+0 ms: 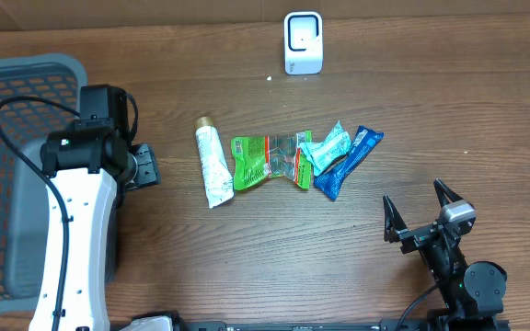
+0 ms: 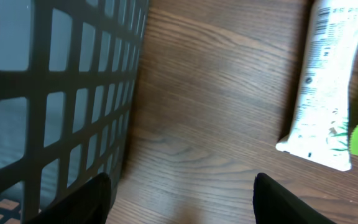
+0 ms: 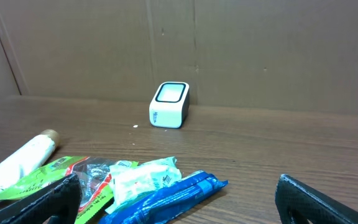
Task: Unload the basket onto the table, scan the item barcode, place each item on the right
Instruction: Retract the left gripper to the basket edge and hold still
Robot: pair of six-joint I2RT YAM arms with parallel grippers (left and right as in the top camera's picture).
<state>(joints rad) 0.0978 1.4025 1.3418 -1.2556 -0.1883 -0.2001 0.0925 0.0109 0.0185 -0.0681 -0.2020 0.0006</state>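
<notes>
Lying in a row in the middle of the brown wooden table (image 1: 247, 267) are four small things that could be scanned. On the left is a white squeeze tube with a gold cap (image 1: 212, 165), and its cap points to the far side of the table. Next to it is a crinkly green snack bag with a see-through end (image 1: 263, 161), and the bag touches the tube. Then comes a small pale green packet (image 1: 329, 145), and last a long shiny blue wrapper (image 1: 350, 164) that lies slanted. The pale green packet touches both the bag and the blue wrapper. No claw touches any of them.

A little white box-shaped scanner (image 1: 303, 43) stands at the far edge of the table, well apart from the row.

A big grey plastic basket with a grid of holes (image 1: 26, 69) sits at the left side. The left gripper (image 1: 145, 167) is just beside the basket, between it and the tube. Its two black fingers (image 2: 95, 199) are spread apart, with only bare wood between them, so it holds nothing.

The right gripper (image 1: 415, 204) is at the near right side of the table, near the blue wrapper but not touching it. It is wide open and holds nothing.
</notes>
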